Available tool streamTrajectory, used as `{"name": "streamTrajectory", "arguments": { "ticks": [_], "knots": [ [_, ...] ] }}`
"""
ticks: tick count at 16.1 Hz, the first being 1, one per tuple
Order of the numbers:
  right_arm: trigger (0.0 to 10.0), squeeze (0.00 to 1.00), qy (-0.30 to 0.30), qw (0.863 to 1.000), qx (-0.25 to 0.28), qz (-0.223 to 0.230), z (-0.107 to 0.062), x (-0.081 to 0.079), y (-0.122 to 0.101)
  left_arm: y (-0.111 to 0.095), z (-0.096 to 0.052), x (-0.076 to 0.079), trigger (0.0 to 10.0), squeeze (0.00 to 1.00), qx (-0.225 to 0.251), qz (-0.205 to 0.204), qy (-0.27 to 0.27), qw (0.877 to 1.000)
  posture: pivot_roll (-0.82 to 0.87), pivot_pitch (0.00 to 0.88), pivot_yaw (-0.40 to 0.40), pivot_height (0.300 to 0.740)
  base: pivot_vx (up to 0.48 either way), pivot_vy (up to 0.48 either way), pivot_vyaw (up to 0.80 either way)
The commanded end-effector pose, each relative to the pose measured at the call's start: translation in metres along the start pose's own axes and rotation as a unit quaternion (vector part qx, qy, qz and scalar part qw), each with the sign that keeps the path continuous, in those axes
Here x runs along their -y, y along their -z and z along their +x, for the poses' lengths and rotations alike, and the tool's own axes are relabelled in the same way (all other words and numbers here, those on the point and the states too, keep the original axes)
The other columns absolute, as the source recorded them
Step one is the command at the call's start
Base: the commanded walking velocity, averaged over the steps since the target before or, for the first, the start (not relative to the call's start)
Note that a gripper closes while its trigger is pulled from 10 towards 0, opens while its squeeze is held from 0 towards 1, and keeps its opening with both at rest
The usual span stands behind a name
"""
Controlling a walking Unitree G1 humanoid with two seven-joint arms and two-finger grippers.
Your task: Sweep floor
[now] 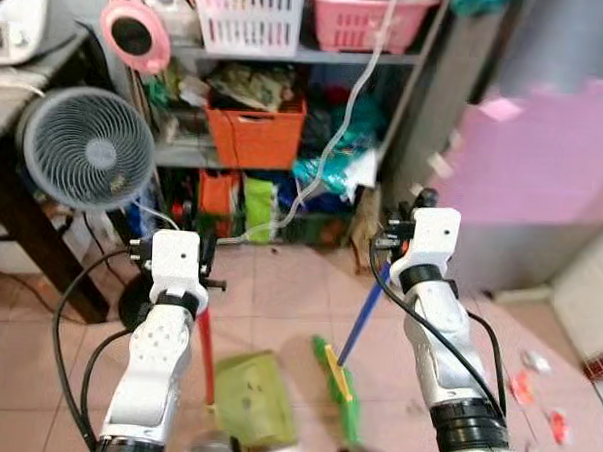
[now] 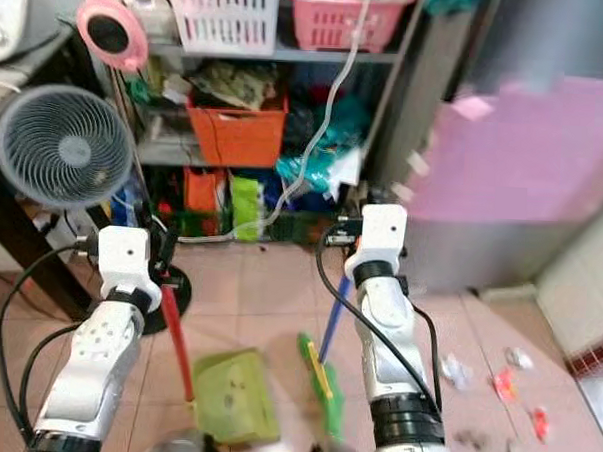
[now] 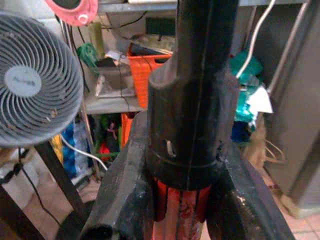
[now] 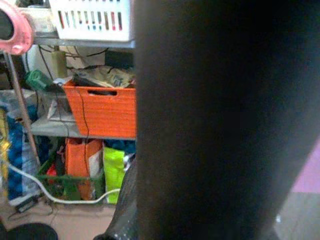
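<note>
Left gripper [image 3: 182, 210] is clamped on the red handle [image 1: 205, 350] of the green dustpan [image 1: 254, 397], its black fingers [image 3: 122, 195] pressed to either side of the pole, and the pan rests on the pink tiled floor [image 1: 268, 295] between the two arms. Right gripper [image 1: 393, 240] holds the blue handle [image 1: 360, 324] of the green broom [image 1: 337, 386], though whether its fingers are fully closed I cannot tell; the broom head sits on the tiles just beside the dustpan. Scraps of litter [image 1: 534, 391] lie on the floor well off to the right. Behind stand a grey fan [image 1: 87, 149] and a cluttered shelf with an orange bin [image 1: 253, 134]
</note>
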State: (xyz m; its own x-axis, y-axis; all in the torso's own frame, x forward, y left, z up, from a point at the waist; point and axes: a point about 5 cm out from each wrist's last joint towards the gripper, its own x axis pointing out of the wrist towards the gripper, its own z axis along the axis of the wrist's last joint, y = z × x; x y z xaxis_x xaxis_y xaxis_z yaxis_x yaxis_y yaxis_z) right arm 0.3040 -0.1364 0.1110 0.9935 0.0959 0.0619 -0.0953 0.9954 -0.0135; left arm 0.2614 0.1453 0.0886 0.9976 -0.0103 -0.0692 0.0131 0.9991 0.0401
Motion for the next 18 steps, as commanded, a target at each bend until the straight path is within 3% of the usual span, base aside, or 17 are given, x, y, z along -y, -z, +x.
{"name": "streamTrajectory", "arguments": {
  "ticks": [1,6,9,18],
  "knots": [
    [10.0,0.00,0.005,1.000,-0.025,-0.014,-0.0009,0.0054,0.0078,-0.0109,0.0021,0.0012,10.0,0.00,0.026,0.001,0.002,1.000,0.04,0.000,0.001,0.740,0.000,0.000,-0.80],
    [10.0,0.00,0.002,1.000,-0.026,-0.012,0.0008,0.0051,0.0080,-0.0110,0.0033,0.0021,10.0,0.00,0.021,-0.019,0.010,1.000,0.04,0.000,0.001,0.740,0.000,0.049,-0.54],
    [10.0,0.00,-0.001,1.000,-0.026,-0.011,0.0006,0.0037,0.0084,-0.0100,0.0032,0.0026,10.0,0.00,0.016,-0.034,0.013,0.999,0.04,0.000,0.000,0.740,0.000,0.480,-0.44],
    [10.0,0.00,-0.001,0.999,-0.030,-0.015,0.0001,0.0060,0.0094,-0.0138,0.0078,0.0049,10.0,0.00,0.019,-0.044,0.020,0.999,0.03,0.000,-0.001,0.740,0.000,0.480,0.00]
  ]
}}
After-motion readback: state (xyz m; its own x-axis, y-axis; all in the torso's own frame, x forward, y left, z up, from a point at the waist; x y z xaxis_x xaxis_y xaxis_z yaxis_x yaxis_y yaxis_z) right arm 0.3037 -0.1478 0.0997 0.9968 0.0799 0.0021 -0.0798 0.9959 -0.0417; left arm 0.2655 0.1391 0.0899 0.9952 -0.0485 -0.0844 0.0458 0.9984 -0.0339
